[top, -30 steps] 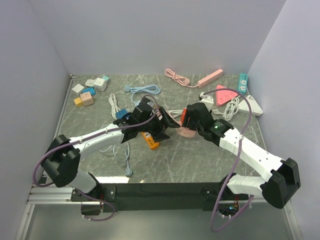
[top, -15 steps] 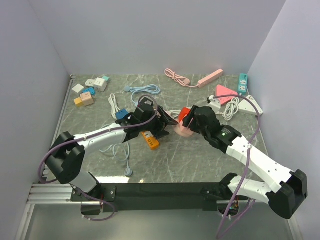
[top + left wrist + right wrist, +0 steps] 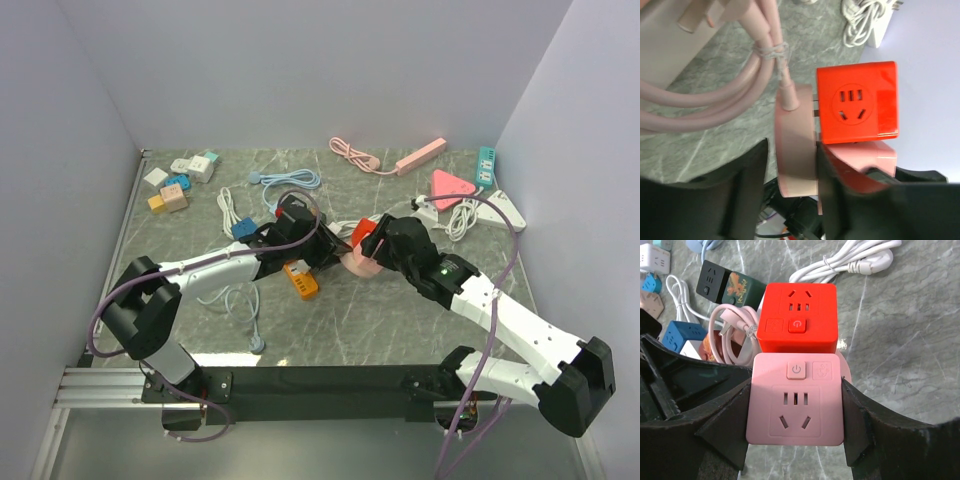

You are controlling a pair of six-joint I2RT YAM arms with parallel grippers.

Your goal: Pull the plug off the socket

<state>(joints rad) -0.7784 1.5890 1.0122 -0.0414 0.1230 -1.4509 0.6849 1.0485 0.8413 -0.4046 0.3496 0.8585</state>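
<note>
A grey-green marbled table (image 3: pixel 400 320), enclosed by plain lavender walls, carried the scene. Near its middle the left gripper (image 3: pixel 792 155) was clenched on the plug (image 3: pixel 796 130), a flat, round-edged body of pale pink plastic held edgewise between two black fingers. A thick pink cable (image 3: pixel 715 95) left the plug's top and ran off in smooth loops bound by a tie. The plug sat against one side of the red cube (image 3: pixel 857 107), and its prongs showed in the narrow gap between the two. The red cube was glossy, with rounded corners; one face carried a five-hole outlet, and another carried outlet slots and a power button. The right gripper (image 3: pixel 795 410) grasped the pink cube (image 3: pixel 796 400), its black fingers pressed to opposite sides. This cube was matte and pastel, with a square button above a five-hole outlet. The red cube touched the pink cube on the side away from the right wrist; whether the two were joined could not be told. Both cubes were held well above the table. Around them lay a black cube (image 3: pixel 730 285) with a printed face, a blue cube (image 3: pixel 682 335) and a coiled white cable (image 3: pixel 850 262). Along the far edge lay a pink strip (image 3: pixel 420 157) and a teal strip (image 3: pixel 486 165).
</note>
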